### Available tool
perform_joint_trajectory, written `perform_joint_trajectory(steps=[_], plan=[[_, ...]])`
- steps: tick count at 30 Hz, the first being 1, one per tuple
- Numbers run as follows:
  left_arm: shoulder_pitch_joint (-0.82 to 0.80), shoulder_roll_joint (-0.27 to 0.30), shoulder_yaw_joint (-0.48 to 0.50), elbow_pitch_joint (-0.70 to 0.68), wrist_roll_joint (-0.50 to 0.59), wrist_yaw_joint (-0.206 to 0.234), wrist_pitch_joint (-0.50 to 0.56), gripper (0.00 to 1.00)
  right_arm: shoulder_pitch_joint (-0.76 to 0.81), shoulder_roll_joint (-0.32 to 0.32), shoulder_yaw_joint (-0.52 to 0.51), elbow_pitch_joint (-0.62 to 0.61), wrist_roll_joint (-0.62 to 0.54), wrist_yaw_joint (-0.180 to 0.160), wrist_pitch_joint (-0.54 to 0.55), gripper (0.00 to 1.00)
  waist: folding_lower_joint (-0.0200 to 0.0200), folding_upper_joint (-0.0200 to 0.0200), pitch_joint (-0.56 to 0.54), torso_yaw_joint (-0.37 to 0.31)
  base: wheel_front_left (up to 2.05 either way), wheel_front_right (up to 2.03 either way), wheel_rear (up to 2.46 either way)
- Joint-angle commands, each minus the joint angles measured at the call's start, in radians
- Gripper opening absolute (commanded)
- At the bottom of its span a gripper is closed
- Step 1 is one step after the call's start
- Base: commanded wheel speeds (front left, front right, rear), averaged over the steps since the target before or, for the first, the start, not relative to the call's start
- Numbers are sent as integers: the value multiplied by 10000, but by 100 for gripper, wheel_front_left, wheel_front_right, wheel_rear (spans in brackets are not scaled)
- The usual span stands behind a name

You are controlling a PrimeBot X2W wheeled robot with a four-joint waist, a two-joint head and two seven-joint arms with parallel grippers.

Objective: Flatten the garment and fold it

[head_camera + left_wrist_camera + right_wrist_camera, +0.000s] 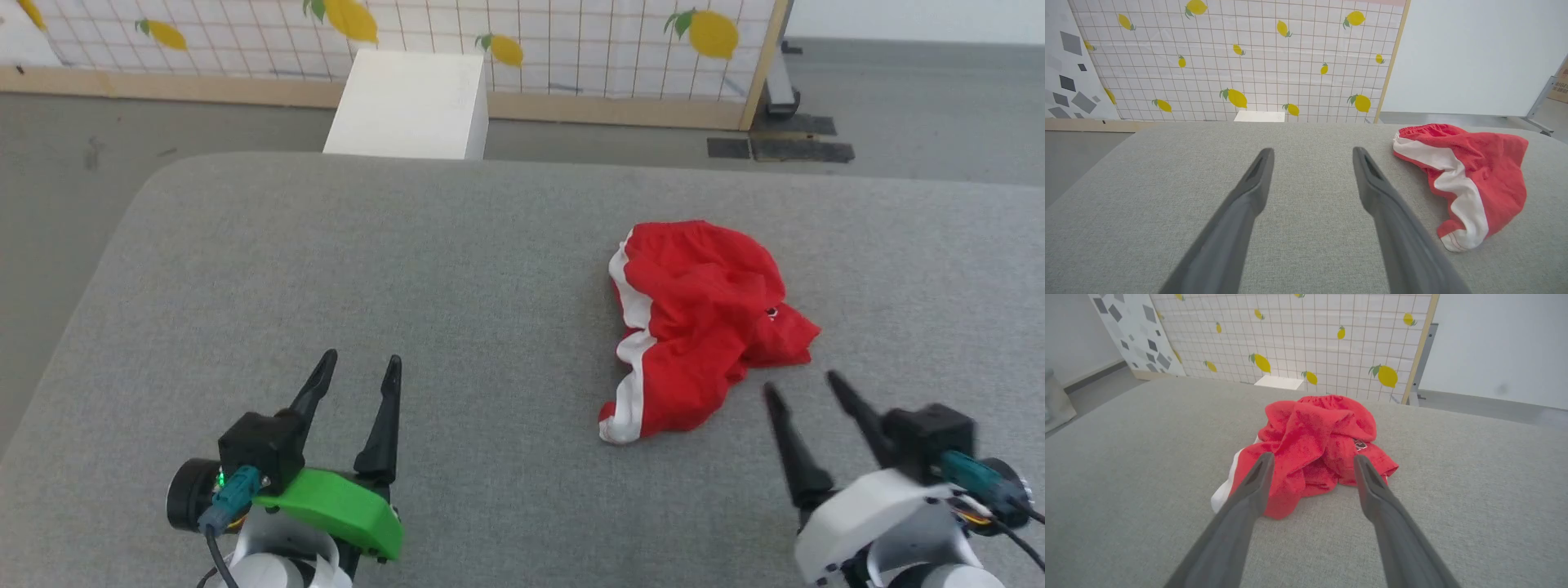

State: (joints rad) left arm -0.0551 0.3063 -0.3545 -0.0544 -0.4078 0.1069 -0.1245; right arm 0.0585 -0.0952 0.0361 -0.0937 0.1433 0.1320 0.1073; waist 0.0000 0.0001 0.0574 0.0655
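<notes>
So, garment: I am looking at bright red soft fabric shorts with white side stripes (702, 327), lying in a crumpled heap on the right half of the grey padded fabric-covered table (326, 269), about midway between its near and far edges.
Handling: I am judging them light, limp and in no way fragile. The cloth is likely to drag on the table's woven cover, and bunched layers are likely to lift together.
Where to hold: I am favouring the gathered elastic waistband (1327, 401) on the side of the heap facing the table's far edge. The other hold is the white-striped leg hem (616, 429) on the side facing its near edge, since both edges are showing.
Left gripper (362, 359): its two long dark fingers are standing spread wide, gripping nothing and touching nothing. It is hovering over the table's near left part, well apart from the shorts.
Right gripper (800, 384): its fingers are also standing spread wide and empty over the table's near right part. The tips are pointing at the heap and stopping just short of it.
Progress: I am judging that flattening is not yet begun.
</notes>
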Motion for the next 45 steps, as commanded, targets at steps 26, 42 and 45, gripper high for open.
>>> perform_joint_trajectory(steps=[26, 42, 45], plan=[[-1429, -1026, -595, 816, -48, -42, -654, 100, -3518, -2090, 2888, 1621, 1829, -13, 8247, 100, 0, -1, 2368, 2743, 0, 0, 0], [-1241, -952, -691, 1140, -213, -23, -593, 100, -1871, -5296, 3796, -862, 3897, -13, 9825, 0, 0, -1, 880, 1318, 0, 0, 0], [-1179, -962, -741, 1118, -229, 18, -538, 100, -1197, -5903, 3380, -1253, 4105, -13, 10241, 0, 0, -1, 677, 1158, 0, 0, 0]])
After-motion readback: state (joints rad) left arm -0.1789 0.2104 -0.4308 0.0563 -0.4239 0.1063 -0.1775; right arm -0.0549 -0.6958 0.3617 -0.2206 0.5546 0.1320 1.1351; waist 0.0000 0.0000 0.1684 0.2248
